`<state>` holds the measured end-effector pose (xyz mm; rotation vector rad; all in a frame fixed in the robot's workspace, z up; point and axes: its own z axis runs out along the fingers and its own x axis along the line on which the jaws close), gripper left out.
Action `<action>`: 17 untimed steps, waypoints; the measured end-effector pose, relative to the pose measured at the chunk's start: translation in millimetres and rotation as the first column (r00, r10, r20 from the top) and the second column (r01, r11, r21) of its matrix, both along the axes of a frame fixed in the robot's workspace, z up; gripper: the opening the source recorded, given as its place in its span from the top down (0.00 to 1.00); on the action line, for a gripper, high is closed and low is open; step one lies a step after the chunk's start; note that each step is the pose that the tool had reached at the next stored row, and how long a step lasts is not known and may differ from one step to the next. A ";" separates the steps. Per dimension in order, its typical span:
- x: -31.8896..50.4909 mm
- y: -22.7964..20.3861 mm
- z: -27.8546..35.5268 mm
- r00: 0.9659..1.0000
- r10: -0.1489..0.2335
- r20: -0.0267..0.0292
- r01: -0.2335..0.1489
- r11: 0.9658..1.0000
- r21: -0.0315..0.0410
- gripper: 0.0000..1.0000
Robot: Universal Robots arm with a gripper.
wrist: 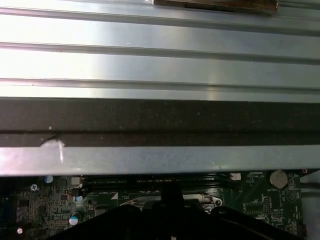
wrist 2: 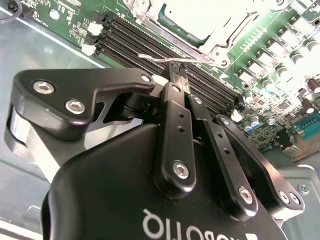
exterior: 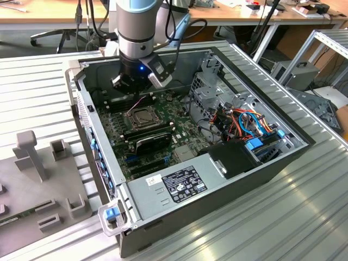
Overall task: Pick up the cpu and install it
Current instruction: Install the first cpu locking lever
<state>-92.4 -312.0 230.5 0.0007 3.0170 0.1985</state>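
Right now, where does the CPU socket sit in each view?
Exterior view: CPU socket at mid-board, just under the arm.
Second wrist view: socket just beyond the gripper.
First wrist view: what looks like a sliver of its silver frame.
Shared landmark: green motherboard.

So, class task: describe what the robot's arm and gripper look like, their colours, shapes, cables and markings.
The arm is a thick silver-grey cylinder with a pale blue cap on top, and dark cables run beside it. A small blue light glows on the black wrist. The gripper is matt black, with jointed flat link bars held by silver bolts and white lettering on its body.
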 end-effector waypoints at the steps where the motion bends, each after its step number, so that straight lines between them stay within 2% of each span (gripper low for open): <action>1: 0.2 0.0 -0.6 1.000 0.000 0.000 0.000 1.000 0.000 0.89; 15: 4.1 -0.7 -8.4 1.000 0.000 0.000 0.000 1.000 0.000 0.89; 16: 10.9 -1.2 -17.2 1.000 0.000 -0.004 0.000 1.000 0.000 0.89; 17: 14.1 -1.2 -21.8 1.000 0.000 -0.006 0.000 1.000 0.000 0.89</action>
